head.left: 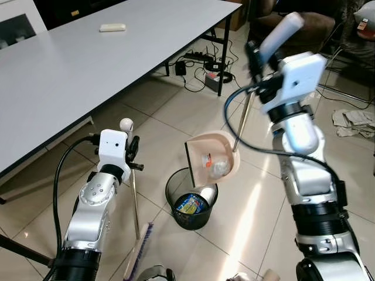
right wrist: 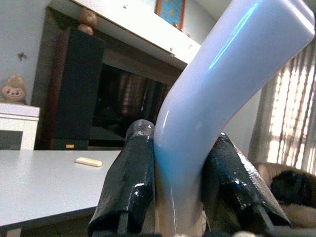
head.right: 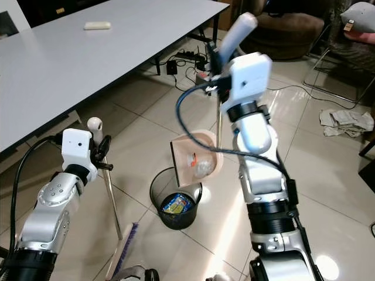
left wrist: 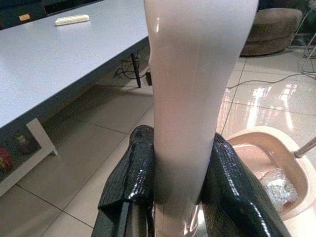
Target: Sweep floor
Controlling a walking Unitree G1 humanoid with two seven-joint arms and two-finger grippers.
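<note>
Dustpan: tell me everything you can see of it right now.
The dustpan is a pale pink plastic scoop on a thin metal pole that ends in a light, curved grip. The right gripper is shut on that grip, holding the pan lifted and tipped over the black mesh bin. Crumpled clear plastic and a small orange scrap lie inside the pan. It touches nothing else that I can see.

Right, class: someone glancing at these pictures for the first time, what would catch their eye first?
Most striking is the pink dustpan, lifted by its long handle in the right gripper and tipped over the black waste bin on the tiled floor, crumpled litter still in it. To its left, the left gripper holds a broom upright beside the big white table.
</note>
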